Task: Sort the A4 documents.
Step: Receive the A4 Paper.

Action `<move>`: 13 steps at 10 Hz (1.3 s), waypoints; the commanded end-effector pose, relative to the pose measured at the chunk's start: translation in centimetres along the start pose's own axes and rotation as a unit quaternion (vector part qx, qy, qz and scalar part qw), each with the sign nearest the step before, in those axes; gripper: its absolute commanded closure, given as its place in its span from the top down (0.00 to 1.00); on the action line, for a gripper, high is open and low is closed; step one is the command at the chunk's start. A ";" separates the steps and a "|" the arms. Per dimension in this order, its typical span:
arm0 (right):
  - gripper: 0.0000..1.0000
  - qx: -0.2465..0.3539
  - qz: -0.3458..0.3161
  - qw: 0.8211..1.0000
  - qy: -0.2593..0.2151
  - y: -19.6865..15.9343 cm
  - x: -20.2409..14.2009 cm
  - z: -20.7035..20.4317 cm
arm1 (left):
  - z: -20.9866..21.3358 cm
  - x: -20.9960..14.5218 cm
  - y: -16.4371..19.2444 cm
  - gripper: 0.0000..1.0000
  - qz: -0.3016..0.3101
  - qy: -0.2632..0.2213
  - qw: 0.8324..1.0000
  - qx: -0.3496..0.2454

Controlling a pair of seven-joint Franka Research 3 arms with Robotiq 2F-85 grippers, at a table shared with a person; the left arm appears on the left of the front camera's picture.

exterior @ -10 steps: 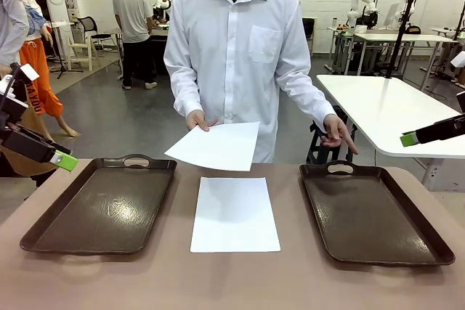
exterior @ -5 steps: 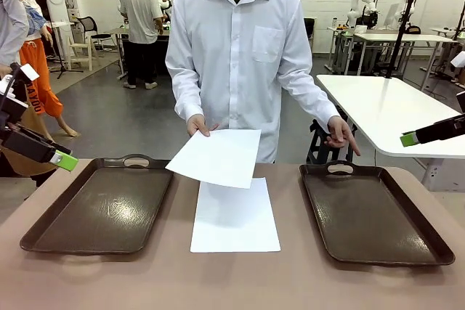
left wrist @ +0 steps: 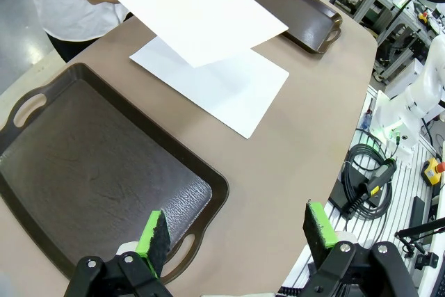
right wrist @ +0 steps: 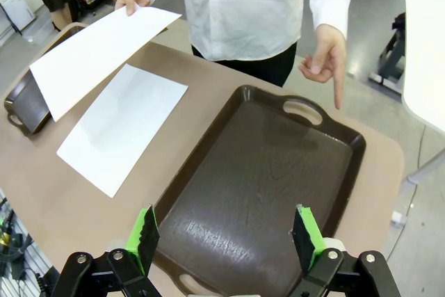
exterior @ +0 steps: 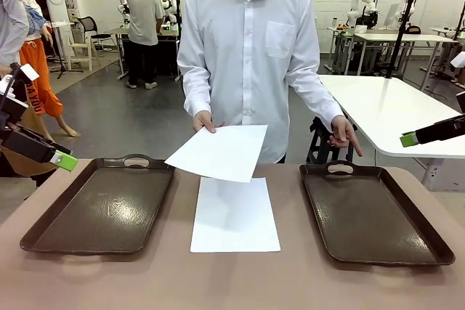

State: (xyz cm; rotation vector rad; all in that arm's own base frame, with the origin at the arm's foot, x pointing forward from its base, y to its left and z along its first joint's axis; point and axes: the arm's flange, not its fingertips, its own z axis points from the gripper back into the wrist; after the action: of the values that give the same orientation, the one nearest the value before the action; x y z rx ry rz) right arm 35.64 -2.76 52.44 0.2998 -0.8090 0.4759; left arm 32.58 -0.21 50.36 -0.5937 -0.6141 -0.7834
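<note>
both arms hang back at the sides of the bench [exterior: 232, 281], and i see neither one touching anything. the left fingers [left wrist: 154, 233] stand wide apart with nothing between them. one green pad sits over the near handle of the left tray [left wrist: 90, 172] and the other is about at the bench's edge. that dark brown tray lies just under and ahead of them, bare inside.

the right fingers [right wrist: 144, 238] are spread just as wide, also empty. the right tray [right wrist: 271, 186] lies directly beneath and ahead of them, bare as well.

the a4 documents are two white sheets, well out from both pairs of fingers, towards the middle of the bench. the flat sheet [exterior: 236, 219] lies on the bench between the two trays and touches neither. from the left fingers it is past the far corner of the left tray. from the right fingers it is off to the side, beyond the right tray's long rim.

the lifted sheet [exterior: 218, 152] is in the air over the far end of the flat sheet, tilted, farther from both pairs of fingers. a person in a white shirt stands across the bench and pinches its edge with one hand [exterior: 203, 121]. the person's other hand [right wrist: 327, 60] hangs near the far handle of the right tray, index finger pointing down and not touching it.
</note>
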 end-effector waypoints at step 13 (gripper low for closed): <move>1.00 0.341 -0.308 0.883 0.095 3.6 3.2 -21.8 | -0.1 0.0 0.2 1.00 -0.008 -0.008 1.000 -0.008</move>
State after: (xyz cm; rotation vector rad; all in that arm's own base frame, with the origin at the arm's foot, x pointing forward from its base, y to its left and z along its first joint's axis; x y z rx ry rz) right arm 47.87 10.41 41.03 1.0998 -0.2924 0.1655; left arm 32.62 -0.34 50.35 -0.5982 -0.6139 -0.7799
